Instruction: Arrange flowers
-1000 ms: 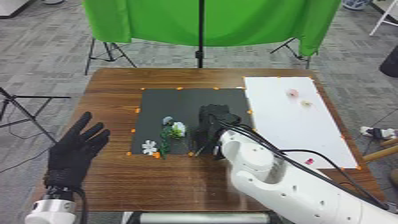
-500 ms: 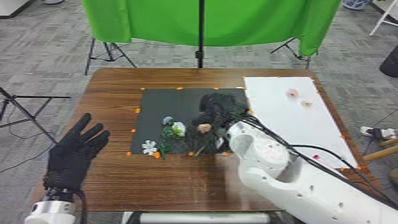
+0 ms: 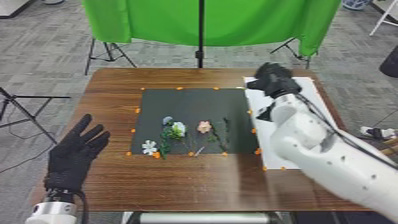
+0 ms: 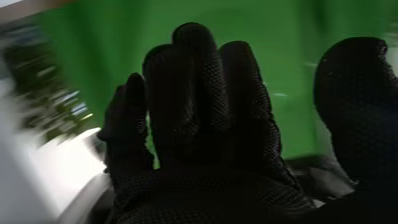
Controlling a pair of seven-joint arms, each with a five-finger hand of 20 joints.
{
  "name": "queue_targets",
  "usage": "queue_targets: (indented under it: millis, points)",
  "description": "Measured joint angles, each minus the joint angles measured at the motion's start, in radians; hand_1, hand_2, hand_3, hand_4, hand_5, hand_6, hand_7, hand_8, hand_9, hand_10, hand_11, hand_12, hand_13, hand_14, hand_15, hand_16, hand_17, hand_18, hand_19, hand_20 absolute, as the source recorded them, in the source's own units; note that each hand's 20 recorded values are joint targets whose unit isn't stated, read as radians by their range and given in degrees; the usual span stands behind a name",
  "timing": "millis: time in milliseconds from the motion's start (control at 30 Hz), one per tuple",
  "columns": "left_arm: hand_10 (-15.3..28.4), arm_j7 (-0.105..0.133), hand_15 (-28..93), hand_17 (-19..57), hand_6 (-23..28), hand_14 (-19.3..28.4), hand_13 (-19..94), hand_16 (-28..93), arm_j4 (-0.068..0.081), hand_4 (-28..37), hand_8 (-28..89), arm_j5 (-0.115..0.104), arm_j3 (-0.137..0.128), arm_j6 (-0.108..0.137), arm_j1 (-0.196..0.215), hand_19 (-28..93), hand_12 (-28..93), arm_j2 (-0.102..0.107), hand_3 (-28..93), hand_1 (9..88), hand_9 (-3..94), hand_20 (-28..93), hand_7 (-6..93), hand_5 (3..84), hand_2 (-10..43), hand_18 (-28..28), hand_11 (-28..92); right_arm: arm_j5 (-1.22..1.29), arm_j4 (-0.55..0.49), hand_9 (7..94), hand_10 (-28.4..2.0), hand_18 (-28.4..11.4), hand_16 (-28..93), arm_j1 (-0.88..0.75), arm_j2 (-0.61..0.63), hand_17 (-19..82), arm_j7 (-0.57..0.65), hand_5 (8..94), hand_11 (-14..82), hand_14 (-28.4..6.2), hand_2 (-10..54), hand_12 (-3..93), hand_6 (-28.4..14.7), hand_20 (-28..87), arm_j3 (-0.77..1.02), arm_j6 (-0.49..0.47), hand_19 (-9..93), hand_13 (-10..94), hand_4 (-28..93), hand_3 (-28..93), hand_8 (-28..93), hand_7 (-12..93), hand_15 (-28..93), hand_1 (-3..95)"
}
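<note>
Right hand — fingers straight, left hand spread

Your right arm is glossy white, built of smooth, rounded segments flecked with small dark dots, and a black cable runs along it. Your left arm is white too, with a dark cable at the wrist. Black gloves show a fine, pebbly weave.

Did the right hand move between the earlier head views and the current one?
Yes. The right hand was over the dark mat; it has moved right and away from the robot, to the far end of the white sheet.
</note>
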Motion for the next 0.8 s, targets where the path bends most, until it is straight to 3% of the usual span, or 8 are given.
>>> queue_targets:
  millis: [133, 267, 433, 600, 800]
  points:
    - [19.9, 0.004, 43, -9.8, 7.8, 28.0, 24, -10, 0.0, -23.8, -9, -0.001, 0.004, 0.001, -0.001, 58, 8, 0.002, 81, 25.3, 32.6, -8, 7.0, 34.2, 5.9, 28.4, 19, 0.036, 0.148, 55.5, -17.2, -24.4, 11, 0.082, 0.05, 19, 0.045, 54.4, 23.2, -15.6, -8.9, 13.9, -1.4, 44, -0.036, -0.019, 78, 49, -28, 80, -13, 16, 69, 30.1]
    - [19.7, 0.016, 43, -9.8, 7.8, 28.0, 24, -9, 0.0, -23.8, -9, -0.008, 0.012, 0.007, -0.001, 58, 8, 0.012, 81, 25.3, 32.5, -8, 7.1, 34.1, 5.9, 28.4, 19, 0.055, 0.233, 51.9, -17.4, -24.6, 9, 0.118, 0.078, 18, 0.059, 51.8, 20.1, -15.6, -9.4, 13.8, -1.1, 43, -0.036, -0.108, 77, 47, -28, 80, -13, 16, 68, 29.9]
    - [19.8, 0.022, 43, -9.8, 7.7, 27.9, 24, -9, 0.0, -23.8, -9, -0.013, 0.014, 0.008, -0.001, 58, 8, 0.019, 81, 25.2, 32.4, -8, 7.1, 34.0, 5.9, 28.4, 18, 0.109, 0.28, 50.5, -17.0, -24.7, 9, 0.105, 0.076, 17, 0.068, 50.1, 18.1, -15.2, -9.5, 13.9, -0.3, 43, 0.009, -0.22, 77, 47, -28, 81, -13, 16, 67, 30.5]
    - [19.7, 0.025, 43, -9.8, 7.6, 27.9, 24, -9, 0.001, -23.9, -9, -0.016, 0.014, 0.009, -0.001, 58, 8, 0.025, 81, 25.3, 32.4, -7, 7.1, 33.8, 5.9, 28.4, 18, 0.116, 0.307, 50.8, -16.8, -24.6, 8, 0.072, 0.063, 17, 0.072, 49.5, 17.9, -14.6, -9.5, 14.1, 0.2, 43, 0.021, -0.243, 76, 47, -28, 81, -13, 16, 66, 31.6]
    - [19.7, 0.003, 42, -9.7, 7.5, 27.9, 24, -9, 0.002, -23.9, -9, -0.01, 0.01, 0.007, -0.01, 58, 8, 0.012, 81, 25.2, 32.4, -7, 7.1, 33.7, 5.9, 28.4, 18, 0.095, 0.337, 53.3, -15.7, -24.5, 9, 0.05, 0.044, 17, 0.079, 50.6, 18.0, -13.6, -9.5, 14.0, 3.0, 43, -0.002, -0.322, 76, 50, -28, 80, -14, 17, 65, 33.9]
